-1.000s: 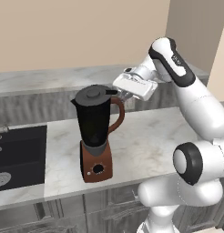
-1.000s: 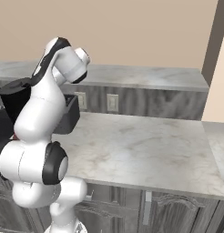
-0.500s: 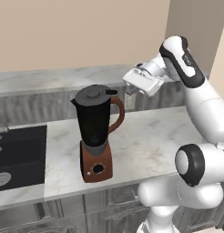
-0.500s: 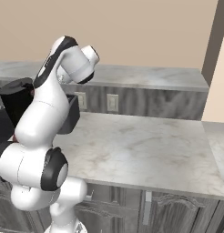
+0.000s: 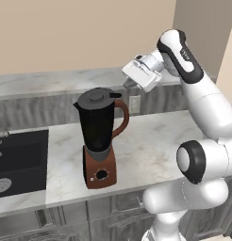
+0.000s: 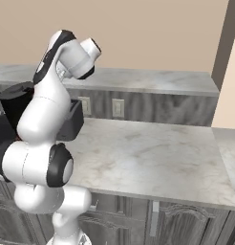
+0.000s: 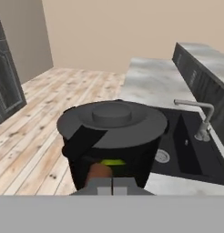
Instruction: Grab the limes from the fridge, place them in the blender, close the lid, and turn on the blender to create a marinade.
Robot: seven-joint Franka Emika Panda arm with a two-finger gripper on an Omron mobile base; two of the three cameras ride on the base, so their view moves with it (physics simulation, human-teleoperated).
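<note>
While lidded, blender stands beside sink.

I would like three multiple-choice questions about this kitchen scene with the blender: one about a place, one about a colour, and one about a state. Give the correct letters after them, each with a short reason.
1. Where does the blender stand?
A. On the counter, beside the sink
B. Inside the sink
C. On the floor

2. What colour is the blender's base?
A. White
B. Reddish-brown
C. Bright green

3. What is the state of the lid?
A. Lying on the counter
B. Held in the gripper
C. Sitting on top of the jug

Answers:
1 A: the left base view shows it on the marble counter, with the dark sink at its side.
2 B: the base with its round knob is reddish-brown, like the handle.
3 C: the hand view shows the dark disc covering the jug's top, while the gripper is up in the air, apart from it.
</note>
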